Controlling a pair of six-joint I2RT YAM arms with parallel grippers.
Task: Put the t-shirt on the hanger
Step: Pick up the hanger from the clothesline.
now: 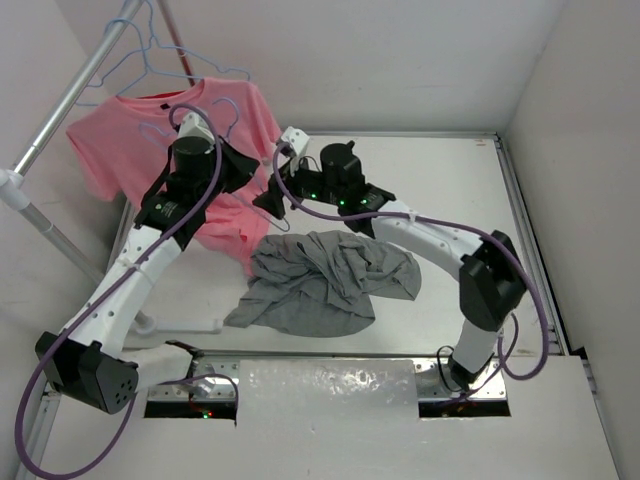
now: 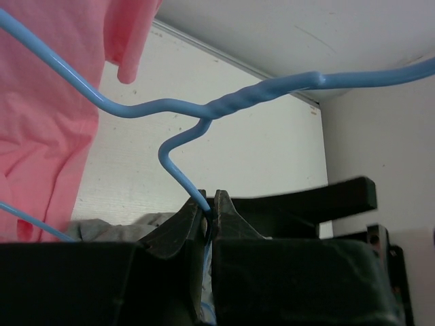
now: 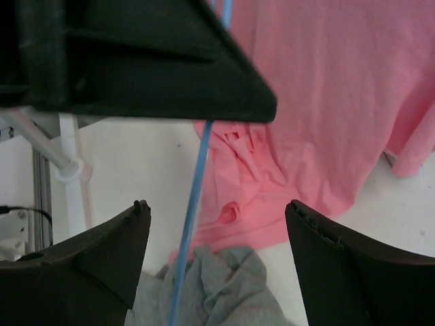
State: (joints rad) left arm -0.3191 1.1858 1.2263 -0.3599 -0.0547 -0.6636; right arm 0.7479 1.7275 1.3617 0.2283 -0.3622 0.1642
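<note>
The grey t-shirt (image 1: 322, 281) lies crumpled on the table in front of both arms. My left gripper (image 2: 211, 204) is shut on a shoulder wire of the pale-blue hanger (image 2: 258, 96), held above the table; in the top view the left gripper (image 1: 240, 162) sits over the pink shirt and the hanger's hook (image 1: 230, 110) shows beside it. My right gripper (image 3: 216, 207) is open, and one blue hanger wire (image 3: 194, 217) runs down between its jaws without touching them. The grey t-shirt (image 3: 221, 292) lies below it. In the top view the right gripper (image 1: 273, 196) is beside the left one.
A pink t-shirt (image 1: 140, 150) hangs at the back left and spreads onto the table; it also shows in the right wrist view (image 3: 326, 102). A metal rack pole (image 1: 70, 95) carries more blue hangers (image 1: 150, 50). White walls enclose the table.
</note>
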